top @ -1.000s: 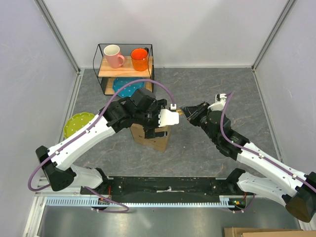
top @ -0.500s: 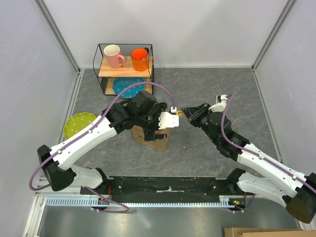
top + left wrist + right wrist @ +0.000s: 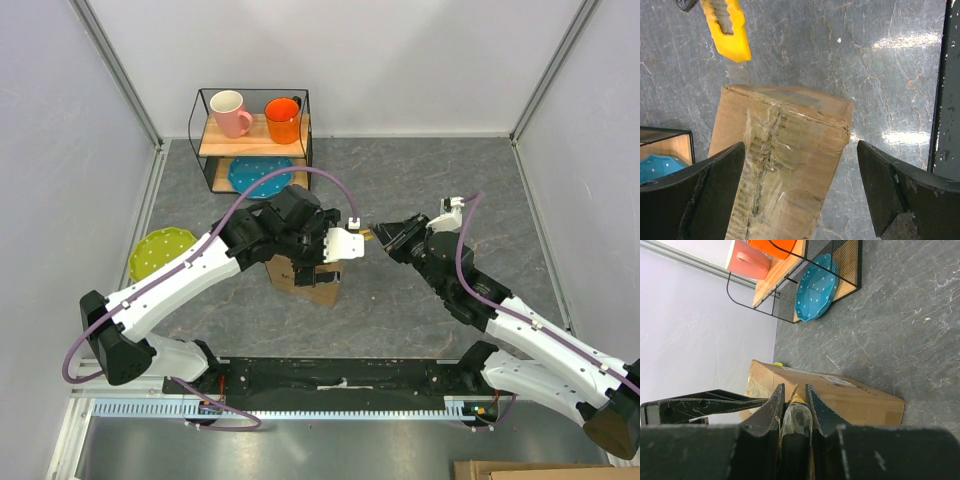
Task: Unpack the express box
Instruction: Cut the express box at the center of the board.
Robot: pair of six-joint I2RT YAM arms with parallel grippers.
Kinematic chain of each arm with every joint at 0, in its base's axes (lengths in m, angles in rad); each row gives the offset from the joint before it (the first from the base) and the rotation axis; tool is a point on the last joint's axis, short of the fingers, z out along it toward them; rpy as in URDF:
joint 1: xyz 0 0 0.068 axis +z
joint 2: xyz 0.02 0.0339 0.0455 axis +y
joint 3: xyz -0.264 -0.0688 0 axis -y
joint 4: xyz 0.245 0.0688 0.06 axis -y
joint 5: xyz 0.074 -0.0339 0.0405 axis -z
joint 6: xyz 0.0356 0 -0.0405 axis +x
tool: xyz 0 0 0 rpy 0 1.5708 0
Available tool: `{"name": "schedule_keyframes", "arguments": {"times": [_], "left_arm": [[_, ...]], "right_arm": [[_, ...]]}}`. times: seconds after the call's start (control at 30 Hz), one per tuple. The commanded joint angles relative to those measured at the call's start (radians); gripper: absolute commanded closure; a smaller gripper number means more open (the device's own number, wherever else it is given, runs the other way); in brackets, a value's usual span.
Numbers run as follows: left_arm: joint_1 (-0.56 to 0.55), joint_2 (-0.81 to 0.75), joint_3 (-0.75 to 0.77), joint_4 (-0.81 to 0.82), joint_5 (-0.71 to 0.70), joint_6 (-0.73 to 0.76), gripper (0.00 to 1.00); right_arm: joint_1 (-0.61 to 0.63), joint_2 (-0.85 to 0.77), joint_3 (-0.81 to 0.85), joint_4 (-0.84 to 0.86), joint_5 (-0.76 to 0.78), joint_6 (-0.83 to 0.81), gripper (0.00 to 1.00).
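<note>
The express box (image 3: 312, 283) is a brown carton standing on the grey table, mostly under my left arm. In the left wrist view its taped, scuffed top seam (image 3: 771, 150) runs between the fingers. My left gripper (image 3: 801, 165) is open just above the box, one finger on each side, not touching it; it also shows in the top view (image 3: 328, 260). My right gripper (image 3: 794, 396) is shut on a yellow utility knife (image 3: 797, 405), tip close to the box's upper edge (image 3: 840, 390). The knife also shows in the left wrist view (image 3: 730, 30), beyond the box's far edge.
A black wire rack (image 3: 255, 140) at the back holds a pink mug (image 3: 230, 112), an orange mug (image 3: 283, 118) and a blue dotted plate (image 3: 260, 175). A green plate (image 3: 158, 250) lies at the left. White walls enclose the table.
My left gripper has settled slightly lower over the box. My right arm has shifted a little, with the knife staying by the box's far right corner.
</note>
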Motion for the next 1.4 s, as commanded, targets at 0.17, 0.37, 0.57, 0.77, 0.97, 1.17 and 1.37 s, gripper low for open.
{"name": "schedule_keyframes", "arguments": {"times": [0.17, 0.37, 0.57, 0.77, 0.97, 1.17, 1.37], "left_arm": [[-0.001, 0.005, 0.028, 0.035, 0.047, 0.005, 0.01], [0.001, 0.005, 0.029, 0.035, 0.052, 0.002, 0.00], [0.001, -0.002, 0.022, 0.035, 0.054, 0.001, 0.01], [-0.001, -0.008, 0.014, 0.035, 0.055, -0.004, 0.01], [0.001, -0.021, 0.005, 0.035, 0.055, -0.007, 0.01], [-0.001, -0.022, 0.000, 0.035, 0.052, -0.007, 0.01], [0.001, -0.028, -0.004, 0.035, 0.051, -0.010, 0.01]], "right_arm": [[-0.002, 0.017, -0.002, 0.050, -0.020, 0.026, 1.00], [-0.003, 0.023, -0.009, 0.068, -0.030, 0.036, 1.00], [-0.002, 0.012, -0.010, 0.067, -0.018, 0.037, 1.00], [0.000, 0.012, -0.006, 0.067, -0.006, 0.039, 1.00], [-0.002, 0.013, 0.001, 0.071, 0.002, 0.037, 1.00], [-0.002, 0.025, 0.008, 0.076, -0.010, 0.040, 1.00], [-0.002, 0.020, 0.014, 0.076, -0.001, 0.036, 1.00]]}}
